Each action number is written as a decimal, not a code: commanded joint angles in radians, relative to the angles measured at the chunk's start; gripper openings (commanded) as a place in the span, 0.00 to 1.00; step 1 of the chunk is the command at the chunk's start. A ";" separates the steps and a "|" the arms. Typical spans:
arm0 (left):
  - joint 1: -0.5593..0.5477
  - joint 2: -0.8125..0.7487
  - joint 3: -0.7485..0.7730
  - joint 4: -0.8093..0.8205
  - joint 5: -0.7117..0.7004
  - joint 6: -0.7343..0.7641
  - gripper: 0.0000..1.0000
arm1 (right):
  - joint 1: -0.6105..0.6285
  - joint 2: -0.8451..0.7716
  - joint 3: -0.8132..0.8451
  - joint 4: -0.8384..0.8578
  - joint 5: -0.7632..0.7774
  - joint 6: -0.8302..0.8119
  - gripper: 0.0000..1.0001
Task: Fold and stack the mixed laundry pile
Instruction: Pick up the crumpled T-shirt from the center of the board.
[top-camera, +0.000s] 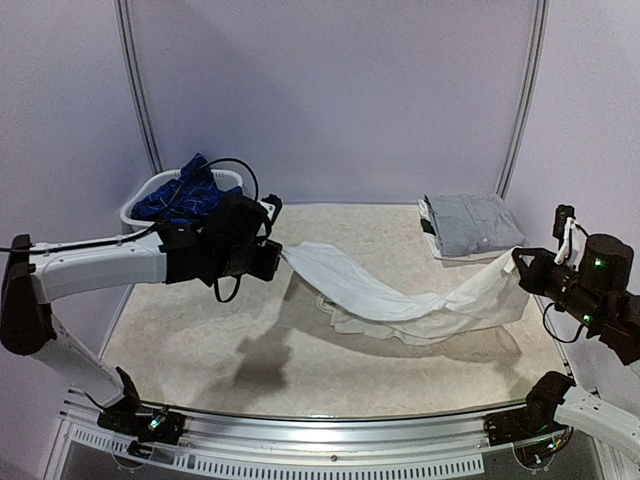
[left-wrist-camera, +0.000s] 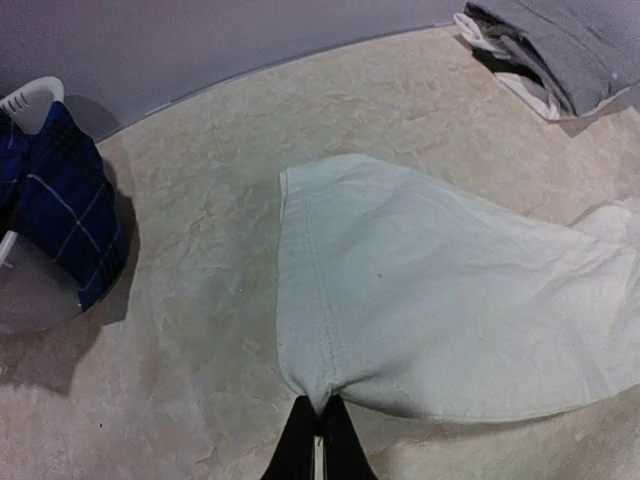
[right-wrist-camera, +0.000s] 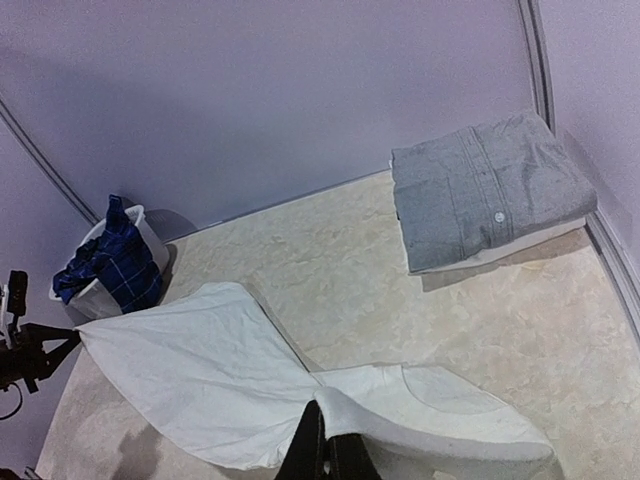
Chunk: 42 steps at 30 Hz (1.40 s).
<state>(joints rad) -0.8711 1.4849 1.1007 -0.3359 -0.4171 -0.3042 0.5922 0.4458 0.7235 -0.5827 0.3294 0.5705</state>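
White trousers (top-camera: 385, 295) stretched | left gripper (top-camera: 279, 252) clamped, raised | right gripper (top-camera: 520, 260) clamped, raised

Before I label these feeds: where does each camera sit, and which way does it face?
Top external: above, behind the arms, looking down at the table; both arms show, left gripper and right gripper pinching the white trousers.
Left wrist: looks along the trousers toward the grey folded stack; own shut fingers show.
Right wrist: faces the far wall, basket at left; own shut fingers show.
All share the trousers.
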 joint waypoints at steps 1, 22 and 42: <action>0.011 -0.102 -0.008 -0.058 -0.042 -0.015 0.00 | -0.005 0.012 0.083 0.027 -0.060 -0.022 0.01; -0.022 -0.599 0.083 -0.237 0.141 -0.031 0.00 | -0.005 0.042 0.472 -0.016 -0.312 -0.057 0.01; -0.022 -0.631 0.479 -0.304 0.354 -0.037 0.00 | -0.006 0.261 1.055 -0.100 -0.381 -0.083 0.01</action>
<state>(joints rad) -0.8837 0.8257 1.5116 -0.6334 -0.0792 -0.3439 0.5903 0.5896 1.6600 -0.6949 -0.0513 0.5144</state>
